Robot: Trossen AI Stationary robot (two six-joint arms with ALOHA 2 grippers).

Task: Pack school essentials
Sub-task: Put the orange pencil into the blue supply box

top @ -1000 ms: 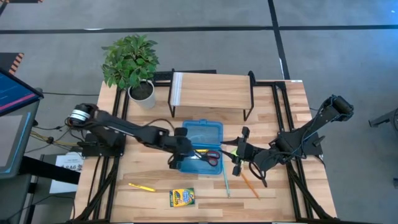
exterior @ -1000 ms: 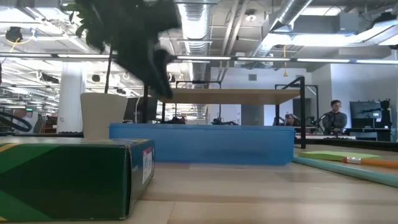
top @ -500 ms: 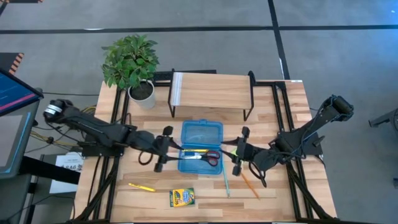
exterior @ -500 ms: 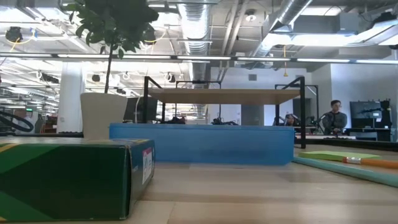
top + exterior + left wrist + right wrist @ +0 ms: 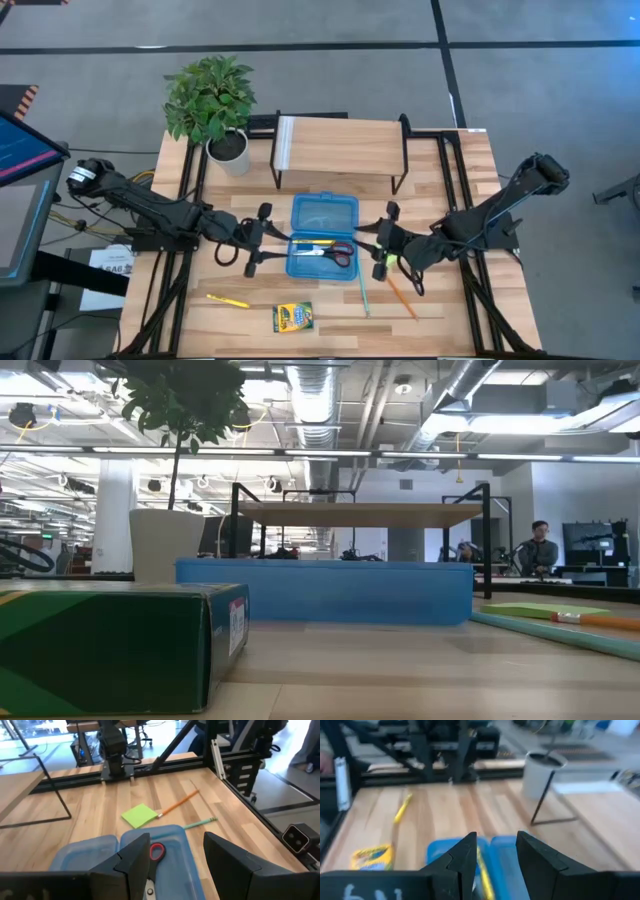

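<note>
I am holding my left pincer [image 5: 252, 241] high over the table [image 5: 440, 310], just beside the open blue case [image 5: 322, 236] on its outer side; its fingers are standing apart and gripping nothing. My right pincer [image 5: 381, 243] is waiting just beside the opposite side of the case, fingers likewise parted and empty. Packing is partly done, in my judgement: the red-handled scissors [image 5: 338, 252] and a yellow pencil [image 5: 318, 242] are lying inside the case tray, between my two pincers. The remaining items are lying loose on the table. The lime-green sticky-note pad [image 5: 139, 814] is resting near my right pincer, partly under that arm in the high view. The teal pencil [image 5: 363, 292] and the orange pencil [image 5: 402, 297] are lying near my right pincer, toward the table's front edge. The crayon box [image 5: 292, 317] and a second yellow pencil [image 5: 228, 300] are lying near my left pincer, also toward the front edge. I cannot see the eraser. The case lid is open, so closing is also outstanding.
</note>
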